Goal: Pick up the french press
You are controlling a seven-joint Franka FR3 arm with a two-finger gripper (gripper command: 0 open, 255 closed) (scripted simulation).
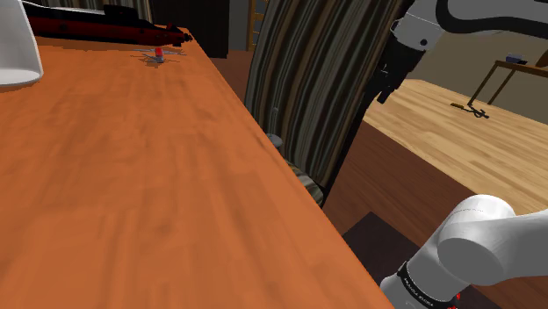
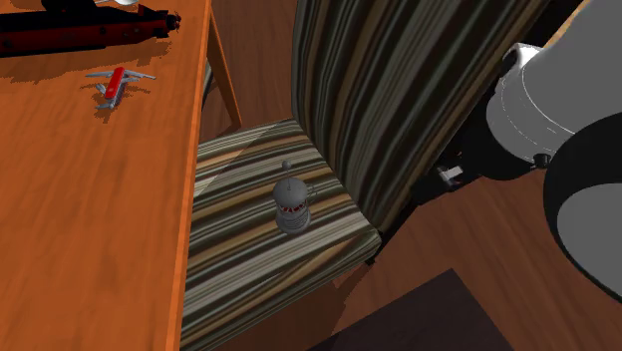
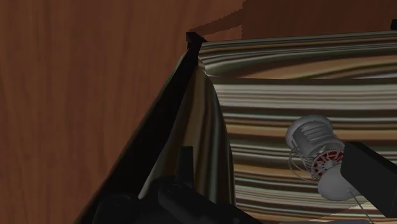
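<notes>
The french press (image 2: 290, 204) stands upright on the striped seat (image 2: 249, 279) of a chair, about midway between the edge of the wooden surface (image 2: 90, 219) and the striped chair back (image 2: 399, 90). It is grey, with a red-and-white band around its body. The seat lies bare on all sides of it, so nothing crowds it. The side of the seat nearest the surface runs in under that edge. In the second exterior view the chair back rises close to the right of the french press.

In the shoulder view the fingers (image 1: 386, 81) hang in the air to the right of the chair back, off the surface and above the wooden floor (image 1: 457, 123). In the wrist view they stand well apart and hold nothing. The french press (image 3: 315, 156) shows down on the seat just beside the right-hand finger (image 3: 372, 184), which covers part of its lower end.

Far along the surface lie a small red pocket knife (image 2: 118, 85) and a long black-and-red object (image 2: 90, 30), both well apart from the chair.
</notes>
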